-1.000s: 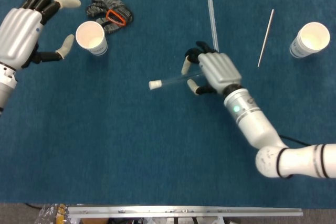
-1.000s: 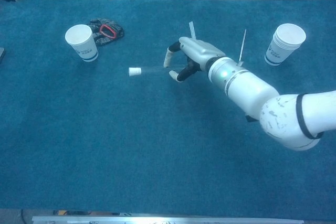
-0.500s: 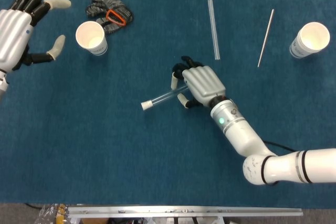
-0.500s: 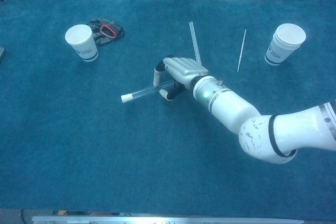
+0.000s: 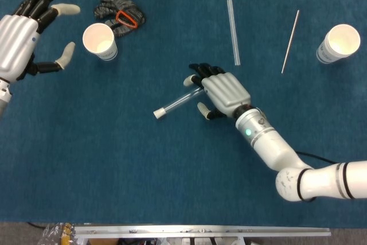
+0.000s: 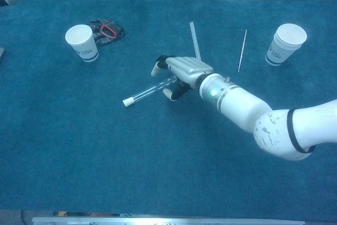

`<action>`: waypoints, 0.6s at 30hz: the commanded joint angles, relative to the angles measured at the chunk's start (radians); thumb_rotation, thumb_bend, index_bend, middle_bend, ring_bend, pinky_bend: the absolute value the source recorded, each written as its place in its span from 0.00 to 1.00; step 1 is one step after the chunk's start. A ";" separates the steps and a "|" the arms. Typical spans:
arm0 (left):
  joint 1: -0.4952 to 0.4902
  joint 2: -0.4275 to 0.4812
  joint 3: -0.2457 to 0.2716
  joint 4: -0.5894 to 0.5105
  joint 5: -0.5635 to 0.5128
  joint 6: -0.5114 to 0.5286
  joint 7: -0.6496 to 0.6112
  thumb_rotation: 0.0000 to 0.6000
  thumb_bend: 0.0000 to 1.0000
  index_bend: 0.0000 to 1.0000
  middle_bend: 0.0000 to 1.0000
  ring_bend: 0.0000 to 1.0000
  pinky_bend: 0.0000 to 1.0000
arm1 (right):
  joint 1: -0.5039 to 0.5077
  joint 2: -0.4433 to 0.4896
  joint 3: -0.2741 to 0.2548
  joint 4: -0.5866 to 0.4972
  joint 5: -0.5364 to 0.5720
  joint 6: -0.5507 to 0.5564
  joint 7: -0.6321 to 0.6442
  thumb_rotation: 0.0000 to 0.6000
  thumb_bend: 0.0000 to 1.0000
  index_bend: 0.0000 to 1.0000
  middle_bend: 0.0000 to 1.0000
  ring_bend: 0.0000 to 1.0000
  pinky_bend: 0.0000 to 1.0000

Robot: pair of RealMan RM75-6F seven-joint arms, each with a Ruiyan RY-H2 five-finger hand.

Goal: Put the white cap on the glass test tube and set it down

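On the blue worktop [image 5: 114, 159], the right robot hand [image 5: 221, 91] has spread its fingers since 0.5 s ago, releasing the glass test tube [image 5: 179, 101]. It lies flat, white cap [image 5: 158, 113] fitted; the set-down looks complete. The left robot hand [image 5: 20, 32] hovers spread, empty.

capped glass test tube [image 5: 179, 102] flat, slanted
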 commanded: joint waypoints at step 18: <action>0.097 0.027 0.057 0.023 0.001 0.108 0.210 0.80 0.43 0.23 0.07 0.00 0.04 | -0.291 0.577 -0.061 -0.487 -0.367 0.293 0.141 1.00 0.39 0.24 0.13 0.01 0.12</action>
